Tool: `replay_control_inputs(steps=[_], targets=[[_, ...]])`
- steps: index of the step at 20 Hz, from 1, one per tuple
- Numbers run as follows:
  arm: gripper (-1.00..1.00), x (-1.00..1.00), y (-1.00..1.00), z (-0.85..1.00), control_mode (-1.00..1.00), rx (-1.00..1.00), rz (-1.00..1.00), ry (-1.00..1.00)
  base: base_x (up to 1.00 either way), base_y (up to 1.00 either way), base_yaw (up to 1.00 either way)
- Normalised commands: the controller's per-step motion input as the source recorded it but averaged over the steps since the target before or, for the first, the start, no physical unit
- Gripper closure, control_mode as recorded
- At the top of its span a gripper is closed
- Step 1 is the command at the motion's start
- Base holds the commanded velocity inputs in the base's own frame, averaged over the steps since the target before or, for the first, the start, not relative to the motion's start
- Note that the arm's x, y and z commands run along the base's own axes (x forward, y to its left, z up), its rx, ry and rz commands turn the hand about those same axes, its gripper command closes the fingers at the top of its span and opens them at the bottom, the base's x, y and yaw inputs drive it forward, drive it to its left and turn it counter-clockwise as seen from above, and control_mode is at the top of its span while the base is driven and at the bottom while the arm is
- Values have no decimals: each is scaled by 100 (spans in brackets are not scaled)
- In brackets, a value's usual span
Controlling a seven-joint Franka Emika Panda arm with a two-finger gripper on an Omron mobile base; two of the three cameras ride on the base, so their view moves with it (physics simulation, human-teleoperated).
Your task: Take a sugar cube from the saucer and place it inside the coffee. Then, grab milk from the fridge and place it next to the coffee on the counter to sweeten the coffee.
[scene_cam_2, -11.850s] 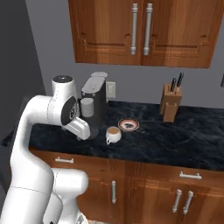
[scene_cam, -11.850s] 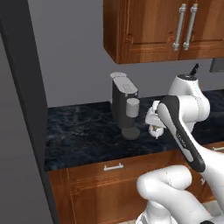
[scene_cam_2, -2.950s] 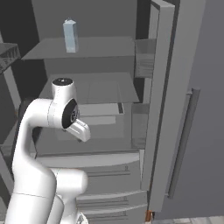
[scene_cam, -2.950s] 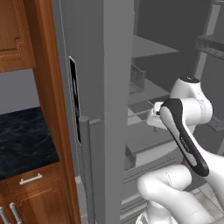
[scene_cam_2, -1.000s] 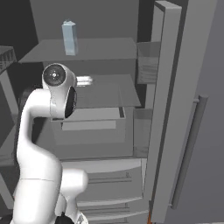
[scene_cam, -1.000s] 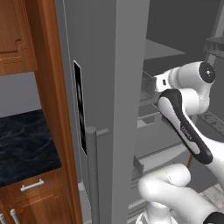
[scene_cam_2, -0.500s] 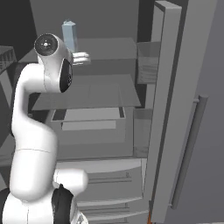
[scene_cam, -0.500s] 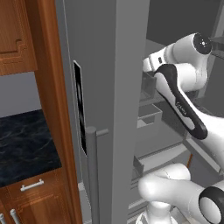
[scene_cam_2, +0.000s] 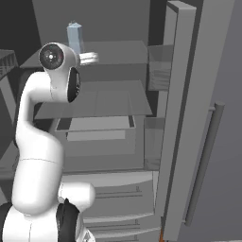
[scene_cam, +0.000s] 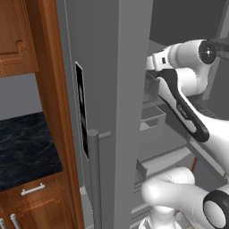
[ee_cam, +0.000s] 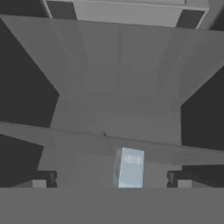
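Now the gripper point(ee_cam: 112, 179) is wide apart and holds nothing. Beyond its tips stands the milk point(ee_cam: 129, 168), upright on a high shelf point(scene_cam_2: 118, 53) inside the open fridge point(scene_cam_2: 186, 118).

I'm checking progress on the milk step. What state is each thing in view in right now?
fridge: door swung open, grey shelves exposed.
milk: upright on the top shelf, untouched.
gripper: open, raised to the top shelf, pointed at the milk, holding nothing.
fingers: spread wide, apart from the carton.
counter: off to the left, nothing on the part visible.
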Motion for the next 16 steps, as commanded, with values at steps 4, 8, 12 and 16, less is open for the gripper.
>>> replay_control_inputs(steps=[4,8,12,16], targets=[[-100,42,1,26,-100,12,0,-8,0,0,0],[-100,24,1,48,-100,16,0,-1,0,0,0],[-100,12,18,39,-100,8,0,1,0,0,0],[-100,9,33,10,-100,0,0,8,0,0,0]])
